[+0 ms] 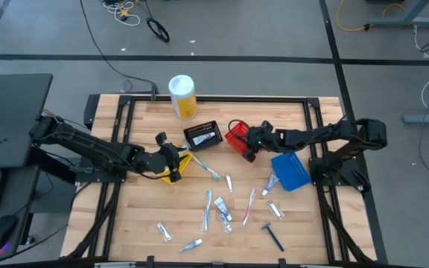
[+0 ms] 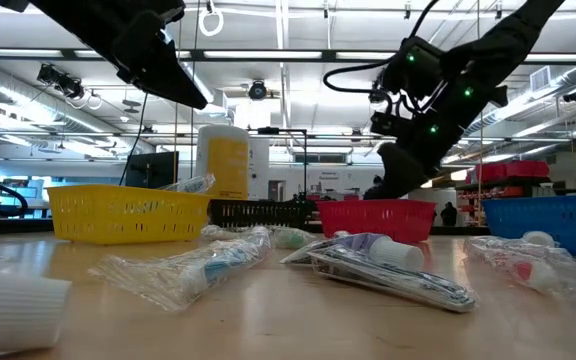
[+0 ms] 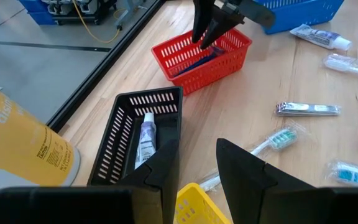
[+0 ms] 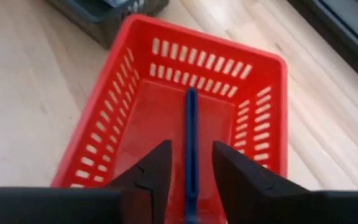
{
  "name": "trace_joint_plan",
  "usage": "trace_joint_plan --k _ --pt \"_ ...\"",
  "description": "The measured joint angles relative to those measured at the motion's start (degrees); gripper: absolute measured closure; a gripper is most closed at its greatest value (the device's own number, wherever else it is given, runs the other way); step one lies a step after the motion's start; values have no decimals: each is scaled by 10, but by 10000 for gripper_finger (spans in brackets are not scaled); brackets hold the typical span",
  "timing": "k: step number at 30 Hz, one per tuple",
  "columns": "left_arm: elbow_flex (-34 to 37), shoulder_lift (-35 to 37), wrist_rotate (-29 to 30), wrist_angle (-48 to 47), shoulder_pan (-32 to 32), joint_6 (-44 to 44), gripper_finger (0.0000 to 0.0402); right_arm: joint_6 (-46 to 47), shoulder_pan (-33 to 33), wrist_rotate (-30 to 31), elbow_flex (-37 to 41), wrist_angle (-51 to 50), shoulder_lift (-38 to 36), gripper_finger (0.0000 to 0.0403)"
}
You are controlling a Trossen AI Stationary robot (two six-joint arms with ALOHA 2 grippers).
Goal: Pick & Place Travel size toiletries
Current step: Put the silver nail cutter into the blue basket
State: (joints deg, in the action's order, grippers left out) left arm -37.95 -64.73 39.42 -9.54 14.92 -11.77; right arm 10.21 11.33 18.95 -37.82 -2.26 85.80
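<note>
My right gripper (image 1: 250, 149) is open and points down into the red basket (image 4: 104, 137). A slim dark blue razor handle (image 4: 191, 118) lies in that basket, between the two fingers and apart from both. It also shows in the left wrist view (image 3: 197, 61). My left gripper (image 3: 197, 146) is open and empty. It hovers over the yellow basket (image 1: 179, 170). A white tube (image 3: 146, 140) lies in the black basket (image 3: 120, 134). Toothbrushes, tubes and packets (image 1: 222, 212) and a dark razor (image 1: 274, 237) lie loose on the table.
A blue basket (image 1: 290, 171) stands at the right. The white-and-yellow canister (image 1: 182, 97) stands at the far edge. A packaged toothbrush (image 1: 209, 171) lies beside the yellow basket. In the low view, wrapped items (image 2: 388, 265) lie close in front.
</note>
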Motion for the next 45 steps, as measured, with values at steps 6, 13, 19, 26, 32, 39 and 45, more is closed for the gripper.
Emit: trace_joint_plan --k 6,13,19,26,32,39,45 --pt "0 0 0 0 0 0 287 -4 -17 -23 0 69 -21 265" --pt "0 0 0 2 0 0 287 4 -77 -146 0 168 -37 265" --pt "0 0 0 2 0 -11 287 81 -160 -150 0 140 -28 265" --pt "0 0 0 4 0 -14 287 219 -243 -20 0 129 15 265" --pt "0 0 0 5 0 -16 287 208 -242 -10 -8 187 73 265" --pt "0 0 0 5 0 -15 287 321 -230 -44 -106 11 94 265" --pt "0 0 4 4 0 2 287 376 -236 -33 -162 -72 110 265"
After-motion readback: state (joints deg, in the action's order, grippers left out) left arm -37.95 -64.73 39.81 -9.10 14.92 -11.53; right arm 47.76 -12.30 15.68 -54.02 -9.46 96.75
